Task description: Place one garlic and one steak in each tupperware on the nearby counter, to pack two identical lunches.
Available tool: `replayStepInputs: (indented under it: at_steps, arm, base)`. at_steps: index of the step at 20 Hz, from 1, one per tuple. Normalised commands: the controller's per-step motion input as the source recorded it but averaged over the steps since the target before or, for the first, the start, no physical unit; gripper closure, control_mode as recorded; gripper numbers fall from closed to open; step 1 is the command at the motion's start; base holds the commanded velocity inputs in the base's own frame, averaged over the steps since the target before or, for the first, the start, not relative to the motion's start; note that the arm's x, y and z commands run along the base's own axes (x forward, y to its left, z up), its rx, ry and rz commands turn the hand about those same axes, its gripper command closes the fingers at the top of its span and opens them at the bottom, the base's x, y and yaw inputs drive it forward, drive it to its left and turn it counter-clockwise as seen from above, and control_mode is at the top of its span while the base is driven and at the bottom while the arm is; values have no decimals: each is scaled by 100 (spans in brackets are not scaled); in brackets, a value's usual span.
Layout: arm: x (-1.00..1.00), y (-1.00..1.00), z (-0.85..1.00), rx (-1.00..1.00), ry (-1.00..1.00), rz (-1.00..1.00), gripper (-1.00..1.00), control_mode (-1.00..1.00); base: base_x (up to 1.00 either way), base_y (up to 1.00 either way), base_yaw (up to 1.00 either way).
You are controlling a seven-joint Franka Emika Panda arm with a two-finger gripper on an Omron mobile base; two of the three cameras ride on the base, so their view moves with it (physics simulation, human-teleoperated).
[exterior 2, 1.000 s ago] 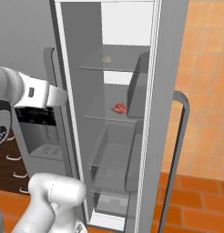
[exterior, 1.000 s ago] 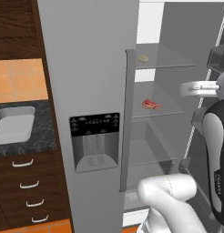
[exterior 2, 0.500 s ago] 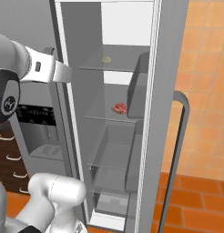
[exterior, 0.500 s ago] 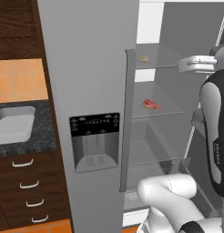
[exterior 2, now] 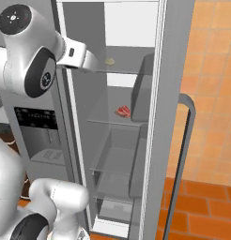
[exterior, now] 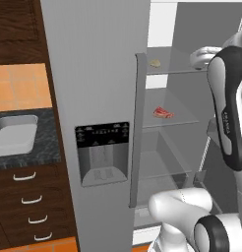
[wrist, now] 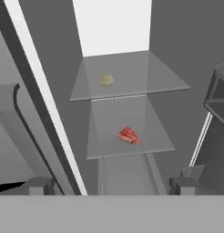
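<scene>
The fridge stands open, and a small pale garlic [exterior: 155, 63] [exterior 2: 109, 61] [wrist: 106, 80] lies on its upper glass shelf. One shelf lower rests a red steak [exterior: 163, 112] [exterior 2: 122, 111] [wrist: 129, 135]. My gripper [wrist: 112, 186] is open with nothing between its fingers, and both foods lie well ahead of it inside the fridge. From the base cameras my hand [exterior: 196, 58] [exterior 2: 91, 61] hovers in front of the opening at about the upper shelf's height. A strip of black speckled counter [exterior: 46, 147] shows at the far left. A tupperware is in view there.
The closed fridge door with a dispenser panel [exterior: 102, 152] fills the middle. The open door [exterior 2: 155, 117], with its bins and a curved handle [exterior 2: 183, 140], stands to the right. A tupperware stands on the counter above drawers [exterior: 29, 199].
My arm has lifted the hand from above the steak shelf's height up to the garlic shelf's height. The jaws have stayed open; the foods have not moved.
</scene>
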Motion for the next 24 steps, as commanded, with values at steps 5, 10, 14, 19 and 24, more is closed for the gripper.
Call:
replayStepInputs:
  at_steps: [5, 10, 14, 19, 24]
  arm:
    - [60, 0, -27, -2, -8, 0, -100, -100]
    - [58, 0, -16, 0, -9, 0, -100, -100]
    - [40, 0, 0, 0, 0, 2, -100, -100]
    - [47, 0, 0, 0, 0, 0, -100, -100]
    - [36, 0, 0, 4, 2, 2, -100, -100]
  base:
    - [0, 0, 0]
    - [0, 0, 0]
    - [0, 0, 0]
    - [0, 0, 0]
    - [0, 0, 0]
